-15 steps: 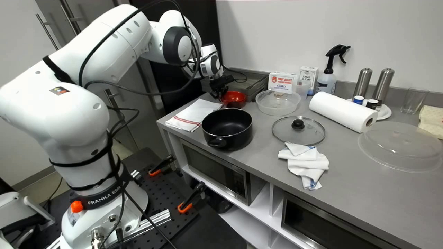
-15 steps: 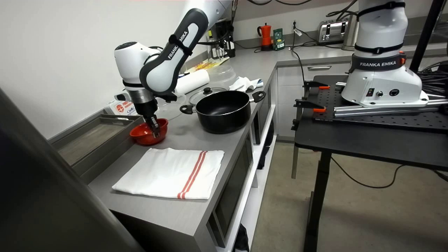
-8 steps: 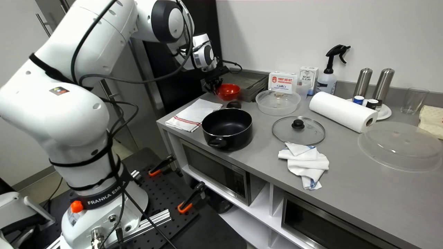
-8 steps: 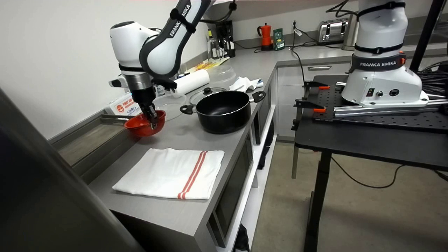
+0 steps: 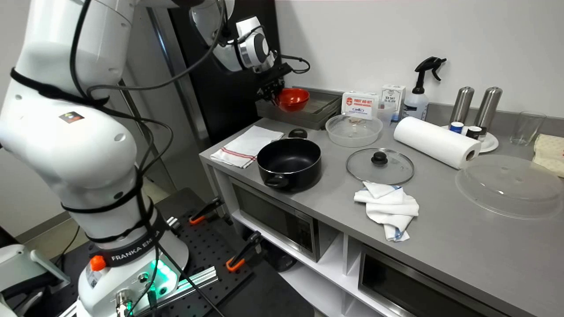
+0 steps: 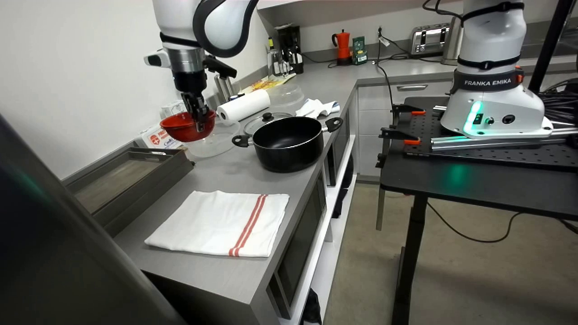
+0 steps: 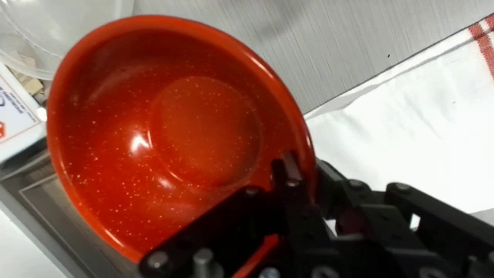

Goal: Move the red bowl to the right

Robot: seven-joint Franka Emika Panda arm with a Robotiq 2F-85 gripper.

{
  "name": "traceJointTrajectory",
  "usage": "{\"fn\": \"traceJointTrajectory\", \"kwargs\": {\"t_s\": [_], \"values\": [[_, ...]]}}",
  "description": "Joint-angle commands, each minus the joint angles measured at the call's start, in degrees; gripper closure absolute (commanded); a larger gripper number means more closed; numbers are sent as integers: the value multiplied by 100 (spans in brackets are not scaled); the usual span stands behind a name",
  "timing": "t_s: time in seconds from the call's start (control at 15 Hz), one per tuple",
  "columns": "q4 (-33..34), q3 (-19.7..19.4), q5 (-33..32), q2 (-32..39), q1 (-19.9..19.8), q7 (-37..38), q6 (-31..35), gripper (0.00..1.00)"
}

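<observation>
The red bowl (image 5: 294, 102) is glossy and round. It hangs in the air in front of the grey tray, as also seen in an exterior view (image 6: 184, 132). My gripper (image 6: 198, 118) is shut on the bowl's near rim. In the wrist view the gripper (image 7: 308, 172) has one finger inside the bowl (image 7: 204, 127) and one outside, with the bowl wall between them. The bowl looks slightly tilted and its inside shows nothing in it. Part of its rim is hidden behind the gripper.
A black pot (image 5: 288, 169) stands by the counter front. A clear plastic bowl (image 5: 354, 137), a first aid box (image 5: 359, 105) and a glass lid (image 5: 380, 169) are to its right and behind. A grey tray (image 6: 135, 180) and a striped towel (image 6: 221, 223) lie nearby.
The red bowl has risen off the counter with my gripper, which held its rim throughout. The arm has moved up, and the light on the robot base now glows green.
</observation>
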Motion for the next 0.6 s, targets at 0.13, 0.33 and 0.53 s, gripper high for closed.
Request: {"fn": "traceJointTrajectory", "kwargs": {"t_s": [0.13,0.33,0.53], "values": [[-1208,-196,114,-1221,-424,283,367,98],[-1491,-320,285,-1527,-760,368,356,98],[-1677,-537,424,-1698,-1083,488,363,98]]}}
